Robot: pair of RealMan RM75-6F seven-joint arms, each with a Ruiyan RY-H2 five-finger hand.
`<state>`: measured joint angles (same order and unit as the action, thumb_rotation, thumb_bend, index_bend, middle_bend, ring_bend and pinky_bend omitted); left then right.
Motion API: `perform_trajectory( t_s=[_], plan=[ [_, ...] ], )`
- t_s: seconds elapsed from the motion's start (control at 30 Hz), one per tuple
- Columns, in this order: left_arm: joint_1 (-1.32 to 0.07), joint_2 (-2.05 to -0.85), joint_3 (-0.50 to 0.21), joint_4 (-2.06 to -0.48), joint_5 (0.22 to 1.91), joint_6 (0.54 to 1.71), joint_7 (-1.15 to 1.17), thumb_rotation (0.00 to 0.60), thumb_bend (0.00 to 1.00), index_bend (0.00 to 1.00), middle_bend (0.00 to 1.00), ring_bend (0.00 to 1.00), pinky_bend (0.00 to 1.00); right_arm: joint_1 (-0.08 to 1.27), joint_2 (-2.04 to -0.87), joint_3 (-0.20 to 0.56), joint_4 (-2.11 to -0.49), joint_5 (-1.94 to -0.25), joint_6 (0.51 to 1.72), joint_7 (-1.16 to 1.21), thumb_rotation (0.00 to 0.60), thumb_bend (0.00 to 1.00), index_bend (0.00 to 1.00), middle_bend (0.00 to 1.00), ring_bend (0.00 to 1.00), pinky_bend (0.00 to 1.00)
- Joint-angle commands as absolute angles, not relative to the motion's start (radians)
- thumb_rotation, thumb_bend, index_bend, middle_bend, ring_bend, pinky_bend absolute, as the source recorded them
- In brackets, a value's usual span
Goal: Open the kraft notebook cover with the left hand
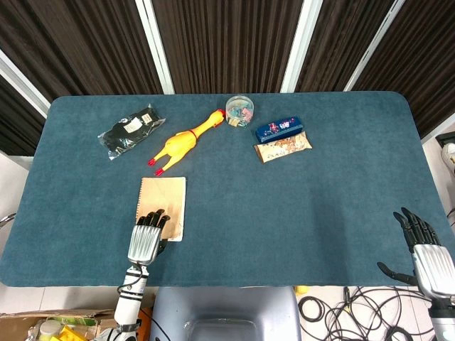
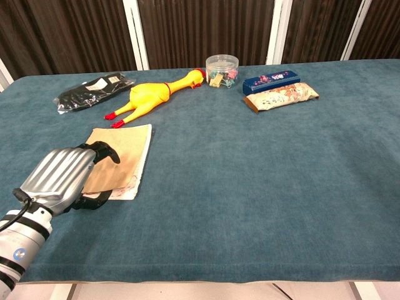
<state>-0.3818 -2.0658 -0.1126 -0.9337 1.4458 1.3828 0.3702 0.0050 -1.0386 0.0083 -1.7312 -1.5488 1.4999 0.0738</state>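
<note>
The kraft notebook [image 1: 165, 200] [image 2: 123, 153] lies flat on the blue table, near the front left. My left hand [image 1: 147, 239] [image 2: 64, 175] covers its near-left corner, fingers on top of the cover and thumb curled under the near edge, pinching the cover. A strip of white page [image 2: 128, 187] shows below the cover at the near corner, so the cover is slightly raised there. My right hand [image 1: 421, 250] hovers at the table's front right edge with fingers spread and nothing in it; the chest view does not show it.
Behind the notebook lie a yellow rubber chicken [image 1: 181, 141] [image 2: 153, 92] and a black packet [image 1: 129, 131] [image 2: 92, 89]. Further right stand a clear round jar [image 1: 240, 111] [image 2: 222, 70], a blue box [image 1: 279, 128] [image 2: 270, 80] and a snack bag [image 1: 284, 148] [image 2: 282, 97].
</note>
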Motion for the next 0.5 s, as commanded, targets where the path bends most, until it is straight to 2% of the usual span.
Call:
perform_trajectory(
  t_s=[0.03,0.3,0.5],
  plan=[
    [-0.381,-2.065,-0.113,-0.934,1.445,1.382,0.371,0.600,0.35,0.37,0.25,0.27,0.40,0.005,-1.039,0.008,-1.731,-1.550,1.501,0.074,0.600,0.07,0.00,0.00,0.00,0.10],
    [-0.383,-2.067,-0.113,-0.926,1.452,1.389,0.361,0.600,0.36,0.39,0.25,0.27,0.40,0.003,-1.039,0.007,-1.732,-1.552,1.503,0.074,0.600,0.07,0.00,0.00,0.00,0.10],
    [-0.390,-2.086,-0.124,-0.880,1.462,1.410,0.325,0.600,0.39,0.53,0.26,0.27,0.40,0.007,-1.039,0.006,-1.733,-1.552,1.495,0.071,0.600,0.07,0.00,0.00,0.00,0.10]
  ],
)
